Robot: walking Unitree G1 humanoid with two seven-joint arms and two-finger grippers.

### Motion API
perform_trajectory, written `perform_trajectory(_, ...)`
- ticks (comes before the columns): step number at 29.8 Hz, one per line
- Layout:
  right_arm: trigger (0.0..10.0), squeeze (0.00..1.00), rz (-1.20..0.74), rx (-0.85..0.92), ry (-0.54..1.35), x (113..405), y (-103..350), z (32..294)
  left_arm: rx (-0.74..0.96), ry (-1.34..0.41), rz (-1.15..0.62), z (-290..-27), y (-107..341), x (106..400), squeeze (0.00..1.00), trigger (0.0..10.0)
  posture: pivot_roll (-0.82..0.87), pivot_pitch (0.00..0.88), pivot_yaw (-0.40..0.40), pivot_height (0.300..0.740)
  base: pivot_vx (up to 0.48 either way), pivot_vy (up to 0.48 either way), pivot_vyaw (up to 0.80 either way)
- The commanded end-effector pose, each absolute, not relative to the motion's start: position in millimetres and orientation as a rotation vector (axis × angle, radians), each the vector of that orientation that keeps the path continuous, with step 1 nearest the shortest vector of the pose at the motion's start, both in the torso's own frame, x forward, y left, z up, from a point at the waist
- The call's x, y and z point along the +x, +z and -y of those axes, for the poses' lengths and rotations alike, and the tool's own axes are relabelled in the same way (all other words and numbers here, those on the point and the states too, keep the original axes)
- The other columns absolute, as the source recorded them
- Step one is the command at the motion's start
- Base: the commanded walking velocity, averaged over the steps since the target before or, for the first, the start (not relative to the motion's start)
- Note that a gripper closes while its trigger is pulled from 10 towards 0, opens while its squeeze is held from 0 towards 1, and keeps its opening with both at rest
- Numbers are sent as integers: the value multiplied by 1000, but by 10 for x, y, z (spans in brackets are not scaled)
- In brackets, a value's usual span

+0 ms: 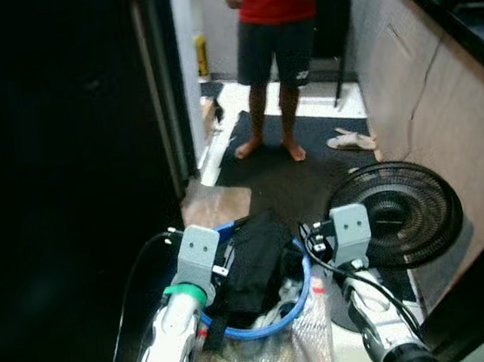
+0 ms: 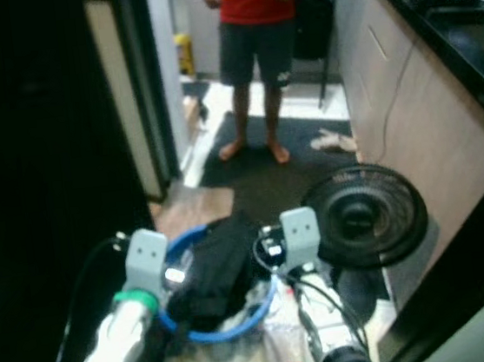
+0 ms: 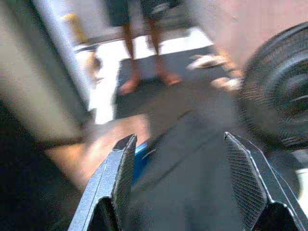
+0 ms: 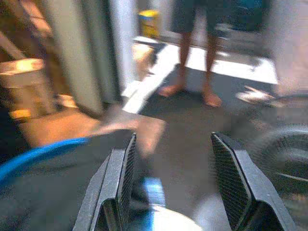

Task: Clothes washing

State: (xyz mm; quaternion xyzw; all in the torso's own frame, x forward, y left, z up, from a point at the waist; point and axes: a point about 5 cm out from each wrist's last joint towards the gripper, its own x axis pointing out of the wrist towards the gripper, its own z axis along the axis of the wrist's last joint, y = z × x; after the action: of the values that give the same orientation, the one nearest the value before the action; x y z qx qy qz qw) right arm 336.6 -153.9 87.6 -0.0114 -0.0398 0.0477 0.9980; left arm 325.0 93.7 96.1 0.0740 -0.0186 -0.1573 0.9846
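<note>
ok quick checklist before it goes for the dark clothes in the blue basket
1. Left pincer open: ok, fingers spread above the black garment.
2. Right pincer open: ok, nothing between its fingers.
3. Garment reachable: ok, it lies draped over the round blue-rimmed laundry basket, between both arms.
4. Path ahead: not ok, a barefoot person in red shirt stands on the dark mat ahead.
5. Right side: not ok, a black round fan lies on the floor beside the right arm.
6. Washing machine location: cannot tell.
</note>
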Motion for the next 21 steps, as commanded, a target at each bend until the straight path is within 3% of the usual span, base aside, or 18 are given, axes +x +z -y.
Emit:
perform_trajectory(1, 10000, 0, 80, -15, 77, 3363, 882, 1569, 145, -332, 28, -903, 952, 3232, 0, 10000, -5, 17, 23, 740, 446, 0, -425)
perform_trajectory(8, 10000, 0, 81, -25, 71, 3358, 881, 1579, 140, -329, 18, -905, 950, 3235, 0, 10000, -9, 17, 26, 740, 391, 0, -121)
perform_trajectory(21, 10000, 0, 77, -29, 88, 3355, 878, 1563, 142, -320, -7, -900, 941, 3231, 0, 10000, -2, 16, 23, 740, 0, 0, 0)
